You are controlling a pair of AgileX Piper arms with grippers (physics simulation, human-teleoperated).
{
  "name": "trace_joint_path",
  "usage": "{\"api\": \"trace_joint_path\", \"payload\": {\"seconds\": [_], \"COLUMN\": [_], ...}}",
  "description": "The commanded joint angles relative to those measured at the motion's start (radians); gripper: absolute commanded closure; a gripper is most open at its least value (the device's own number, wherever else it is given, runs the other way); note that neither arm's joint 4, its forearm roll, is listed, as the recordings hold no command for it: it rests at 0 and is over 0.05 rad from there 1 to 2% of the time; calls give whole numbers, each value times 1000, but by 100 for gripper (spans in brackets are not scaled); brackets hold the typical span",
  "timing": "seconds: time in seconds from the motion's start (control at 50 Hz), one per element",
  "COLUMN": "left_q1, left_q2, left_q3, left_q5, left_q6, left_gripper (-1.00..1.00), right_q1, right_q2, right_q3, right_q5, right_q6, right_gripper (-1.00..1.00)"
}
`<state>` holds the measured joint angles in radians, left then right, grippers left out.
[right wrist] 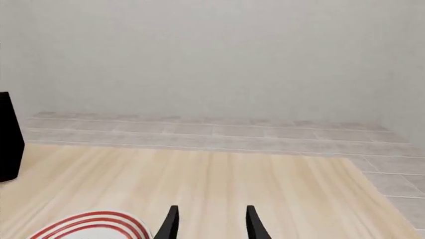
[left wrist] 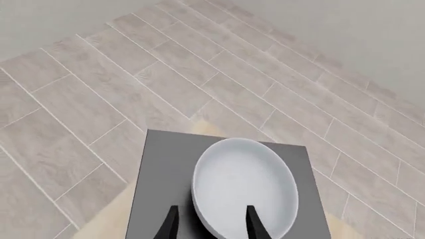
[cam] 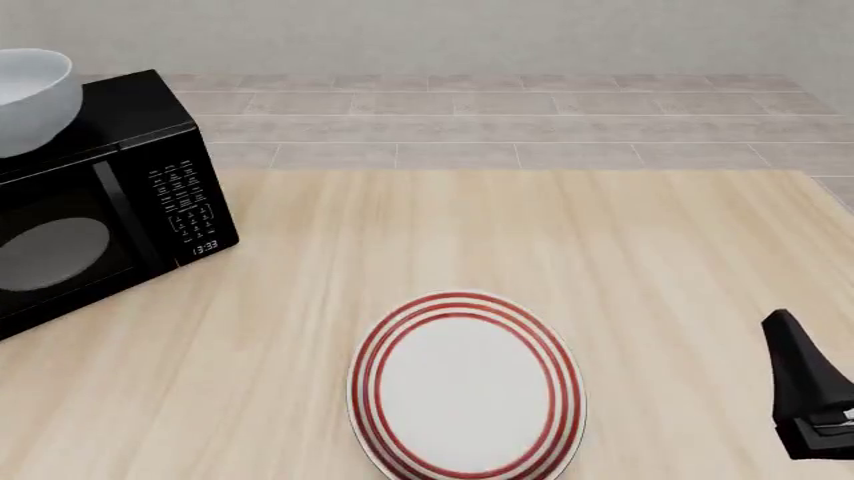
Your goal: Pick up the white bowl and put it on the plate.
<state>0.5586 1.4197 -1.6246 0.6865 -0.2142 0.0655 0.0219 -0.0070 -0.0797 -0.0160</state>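
Note:
The white bowl (cam: 27, 100) rests on top of a black microwave (cam: 120, 220) at the far left of the table. In the left wrist view the bowl (left wrist: 246, 184) lies on the microwave's grey top (left wrist: 166, 169). My left gripper (left wrist: 212, 208) is open and still well away from the bowl, pointing toward it. The red-ringed plate (cam: 465, 385) lies flat near the table's front centre. My right gripper (right wrist: 212, 208) is open and holds nothing, beside the plate's (right wrist: 93, 224) right edge; it shows at the front view's right border (cam: 805, 385).
The microwave's door and keypad (cam: 187, 205) face the front right. Light wooden tabletop (cam: 561, 240) stretches between microwave, plate and the far edge. Beyond the table are a tiled floor (cam: 534, 120) and a pale wall.

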Motion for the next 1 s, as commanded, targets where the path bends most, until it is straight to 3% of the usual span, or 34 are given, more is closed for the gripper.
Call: {"api": "trace_joint_path", "payload": {"seconds": [0.02, 0.2, 0.22, 0.3, 1.0], "left_q1": [17, 16, 27, 32, 13], "left_q2": [68, 91, 91, 136, 314], "left_q3": [-46, -42, 2, -72, -177], "left_q5": [37, 36, 4, 67, 108], "left_q6": [-1, 5, 13, 18, 10], "left_gripper": [-100, -100, -100, -100, -100], "right_q1": [7, 10, 9, 8, 9], "right_q2": [6, 7, 7, 17, 26], "right_q3": [-1, 4, 4, 4, 6], "right_q5": [-8, -11, -11, -21, -23], "right_q6": [-1, 1, 0, 0, -1], "right_gripper": [-100, -100, -100, -100, -100]}}
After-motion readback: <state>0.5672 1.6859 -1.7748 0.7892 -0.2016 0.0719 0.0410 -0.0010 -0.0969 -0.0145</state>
